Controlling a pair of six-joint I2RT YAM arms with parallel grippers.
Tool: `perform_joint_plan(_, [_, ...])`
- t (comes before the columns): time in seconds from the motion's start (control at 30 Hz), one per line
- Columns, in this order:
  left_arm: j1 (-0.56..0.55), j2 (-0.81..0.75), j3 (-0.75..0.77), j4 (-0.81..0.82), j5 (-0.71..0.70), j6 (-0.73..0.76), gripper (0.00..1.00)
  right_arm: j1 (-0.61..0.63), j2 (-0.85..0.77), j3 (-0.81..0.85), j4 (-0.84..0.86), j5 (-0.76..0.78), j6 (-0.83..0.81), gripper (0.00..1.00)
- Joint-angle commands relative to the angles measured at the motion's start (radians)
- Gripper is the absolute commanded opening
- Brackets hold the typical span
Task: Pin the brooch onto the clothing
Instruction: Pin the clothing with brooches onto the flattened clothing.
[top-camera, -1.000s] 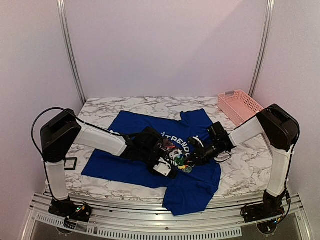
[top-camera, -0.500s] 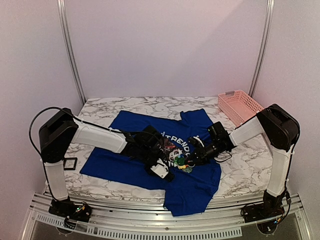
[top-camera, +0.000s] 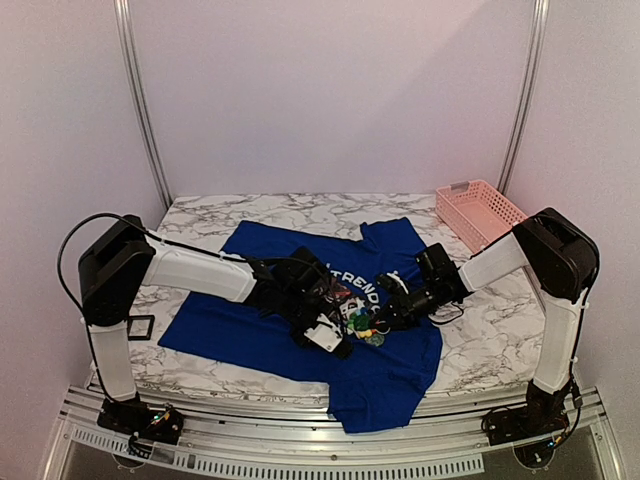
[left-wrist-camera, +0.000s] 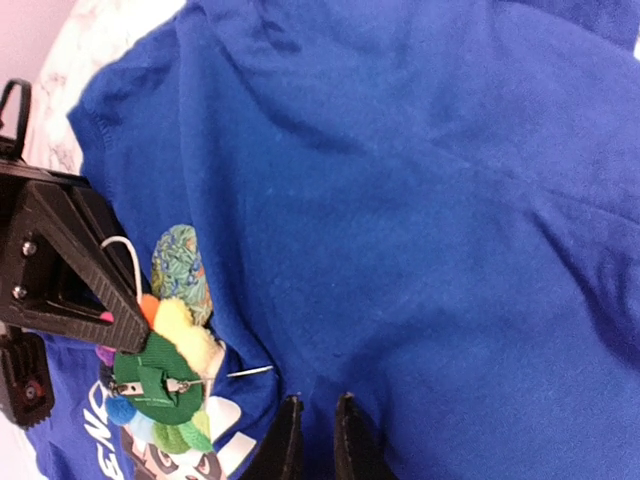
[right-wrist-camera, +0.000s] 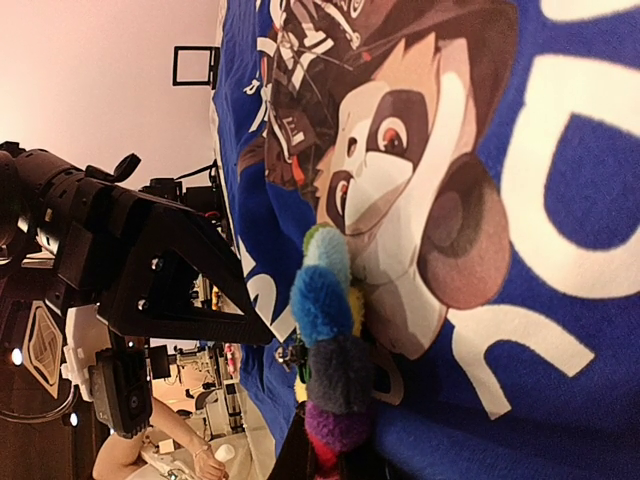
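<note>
Left end effector has moved a little to the right.
It is nearly closed and is over the blue T-shirt on the desk. Right end effector holds the fluffy, many-colored flower brooch beside the shirt's picture, pin sticking out.

I record the clothing as matt, finely knitted blue cloth. Its chest print looks smoother and flatter. The brooch shows fuzzy, woolly petals, a green felt back and a thin, shiny metal pin. The counter is smooth and marble-patterned. The basket is pink plastic.
</note>
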Motion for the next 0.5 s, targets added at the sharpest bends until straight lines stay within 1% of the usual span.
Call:
perform_joint_plan(0.0, [-0.018, -0.022, 0.002, 0.042, 0.046, -0.04, 0.11, -0.005, 0.033, 0.001, 0.0, 0.025, 0.0, 0.0])
perform_joint_plan(0.17, [-0.022, 0.016, -0.006, 0.092, 0.015, -0.012, 0.11, -0.007, 0.035, 0.002, 0.007, 0.015, 0.009, 0.0])
perform_joint_plan(0.37, [-0.021, 0.06, -0.002, 0.178, -0.046, -0.012, 0.12, 0.007, 0.036, -0.001, -0.004, 0.006, 0.001, 0.0])
perform_joint_plan(0.47, [-0.021, 0.066, -0.001, 0.18, -0.048, -0.002, 0.12, 0.024, 0.038, 0.002, 0.001, -0.004, 0.006, 0.0])
